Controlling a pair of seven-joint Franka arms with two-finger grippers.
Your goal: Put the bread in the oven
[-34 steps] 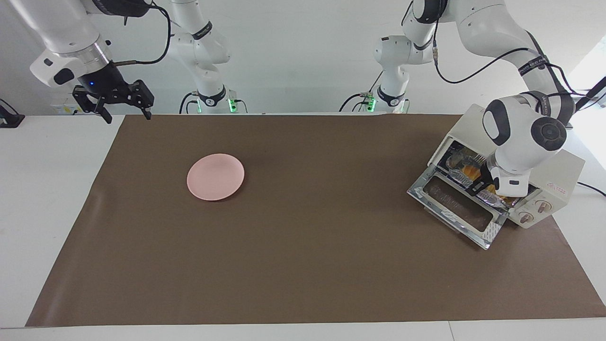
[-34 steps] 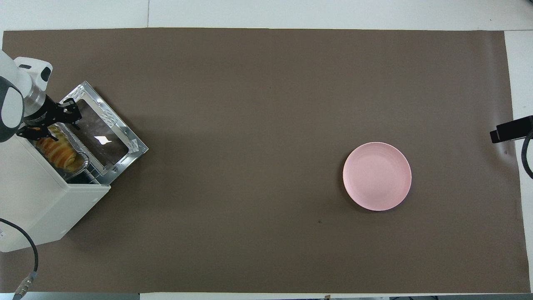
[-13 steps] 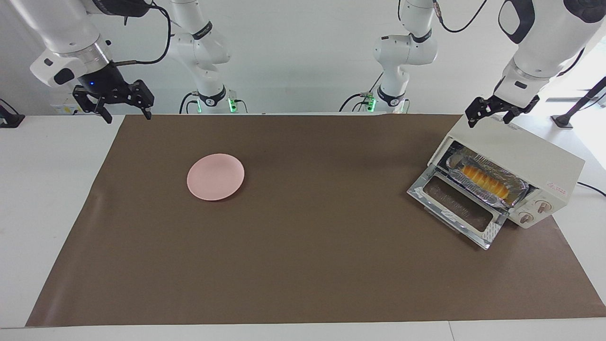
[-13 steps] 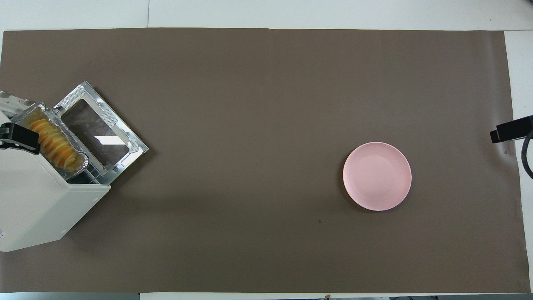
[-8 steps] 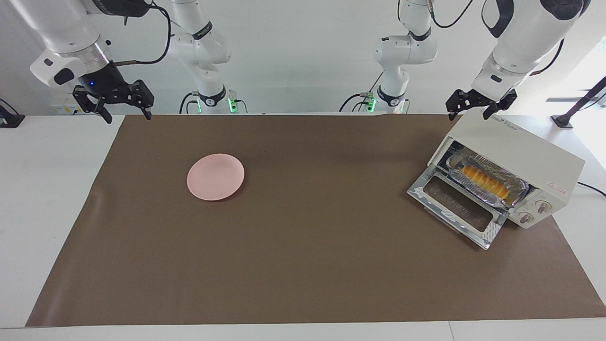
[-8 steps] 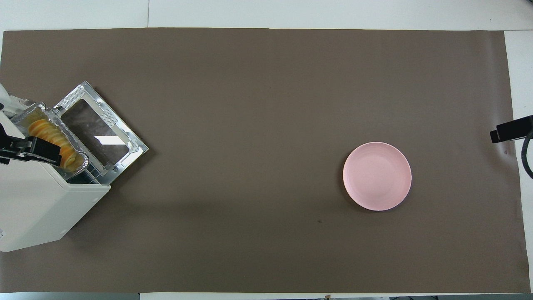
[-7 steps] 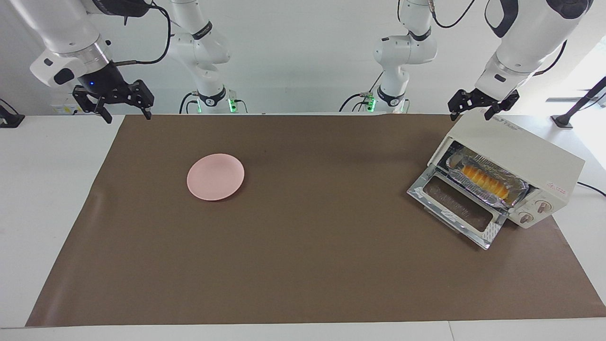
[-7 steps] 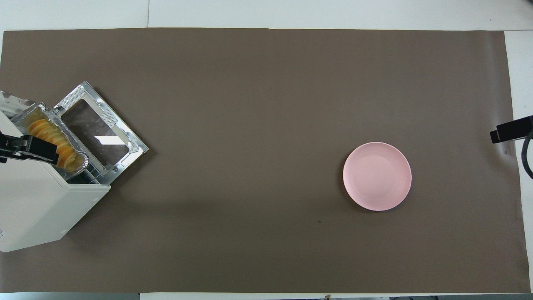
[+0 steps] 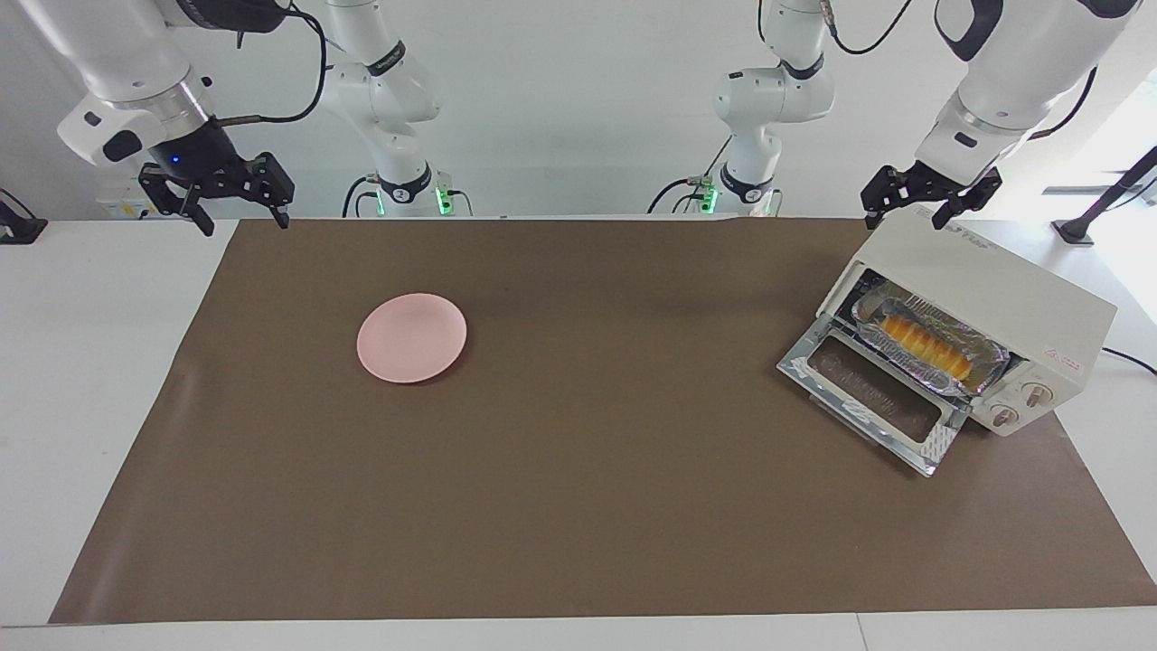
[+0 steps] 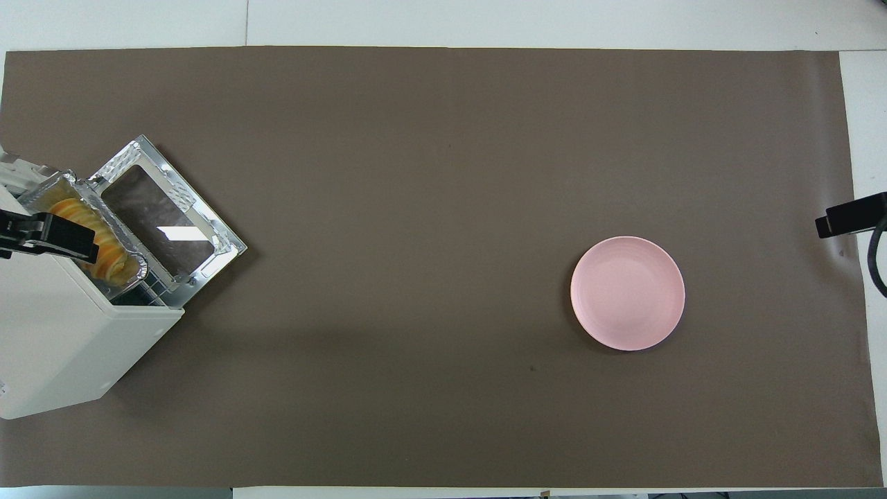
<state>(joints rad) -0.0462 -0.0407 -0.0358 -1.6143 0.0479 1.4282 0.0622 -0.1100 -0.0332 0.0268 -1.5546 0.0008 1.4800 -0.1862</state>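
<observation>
The left hand, released and empty above the oven, should clear its top without knocking it, since the bread already lies in its foil tray inside, seemingly on the rack, door down, while the right hand waits, released.

left arm: comes down from its base, wrist tilted, gripper pointing down
left gripper: raised in the air, fingers spread apart, nothing between them
right arm: waits, forearm angled down toward its own end of the table
right gripper: raised, pointing down, fingers spread apart, nothing held
</observation>
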